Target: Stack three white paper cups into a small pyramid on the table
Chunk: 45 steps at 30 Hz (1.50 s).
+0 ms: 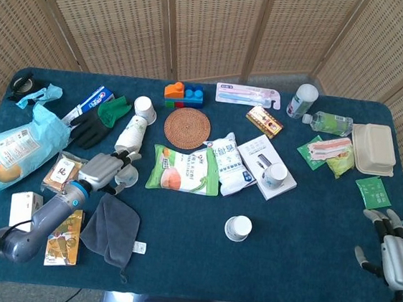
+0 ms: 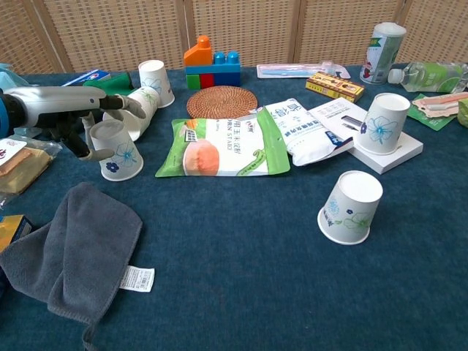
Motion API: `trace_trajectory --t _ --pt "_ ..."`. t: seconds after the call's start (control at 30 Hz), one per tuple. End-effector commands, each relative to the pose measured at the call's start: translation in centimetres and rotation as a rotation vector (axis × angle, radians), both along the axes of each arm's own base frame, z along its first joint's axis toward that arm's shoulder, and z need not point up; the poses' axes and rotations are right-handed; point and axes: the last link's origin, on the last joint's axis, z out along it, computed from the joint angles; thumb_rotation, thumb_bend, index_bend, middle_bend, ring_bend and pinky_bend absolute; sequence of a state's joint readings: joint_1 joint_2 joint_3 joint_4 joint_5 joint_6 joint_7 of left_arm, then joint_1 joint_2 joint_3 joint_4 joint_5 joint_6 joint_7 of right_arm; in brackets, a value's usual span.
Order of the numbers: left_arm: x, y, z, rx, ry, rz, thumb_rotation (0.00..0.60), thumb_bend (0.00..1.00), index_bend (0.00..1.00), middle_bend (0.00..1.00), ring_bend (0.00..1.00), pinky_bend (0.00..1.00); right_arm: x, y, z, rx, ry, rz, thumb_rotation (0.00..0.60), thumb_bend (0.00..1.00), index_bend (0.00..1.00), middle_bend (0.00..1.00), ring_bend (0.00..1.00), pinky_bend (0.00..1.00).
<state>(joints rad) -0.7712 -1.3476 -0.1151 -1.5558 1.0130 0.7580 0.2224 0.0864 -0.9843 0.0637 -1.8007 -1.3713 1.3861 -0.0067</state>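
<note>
Where the left hand [image 2: 69, 117] reaches over the table [image 2: 241, 278], we find its fingers spread around an upside-down paper cup [image 2: 117, 150], thumb beside the wall; whether it grips we cannot tell. Just behind lies a sleeve of stacked cups [image 2: 133, 110]. Further right, a second cup [image 2: 352, 207] stands inverted, a third [image 2: 383, 123] on a white box [image 2: 398, 153]. At far right the right hand [image 1: 400, 255] rests released, fingers apart.
</note>
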Motion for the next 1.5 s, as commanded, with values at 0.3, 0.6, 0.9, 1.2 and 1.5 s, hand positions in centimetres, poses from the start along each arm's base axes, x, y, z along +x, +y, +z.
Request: trace_trajectory --t 0.3,0.6,0.9,1.2,1.5 --pt "0.2 0.3 0.1 -0.003 -0.003 -0.013 0.600 0.47 0.26 0.17 0.31 0.56 0.0 0.1 0.0 -0.001 -0.007 -0.003 0.600 0.38 0.17 0.20 0.04 0.22" --pt "0.2 0.4 0.1 -0.007 0.003 -0.015 0.600 0.47 0.32 0.21 0.33 0.59 -0.2 0.1 -0.1 0.003 -0.012 -0.008 0.600 0.38 0.17 0.20 0.03 0.22" --pt "1.3 0.6 1.7 0.016 -0.019 -0.048 0.600 0.47 0.32 0.21 0.33 0.59 -0.1 -0.1 -0.1 0.006 -0.015 -0.008 0.600 0.38 0.17 0.20 0.03 0.22" --pt "3.2 -0.1 3.6 -0.022 -0.099 -0.055 0.600 0.47 0.32 0.21 0.34 0.59 -0.2 -0.3 -0.1 0.008 -0.022 -0.005 0.600 0.38 0.17 0.20 0.03 0.22" --pt "6.1 -2.4 3.1 -0.124 -0.158 -0.144 0.600 0.47 0.32 0.21 0.34 0.59 0.0 -0.4 -0.1 0.011 -0.020 0.014 0.600 0.38 0.18 0.19 0.03 0.22"
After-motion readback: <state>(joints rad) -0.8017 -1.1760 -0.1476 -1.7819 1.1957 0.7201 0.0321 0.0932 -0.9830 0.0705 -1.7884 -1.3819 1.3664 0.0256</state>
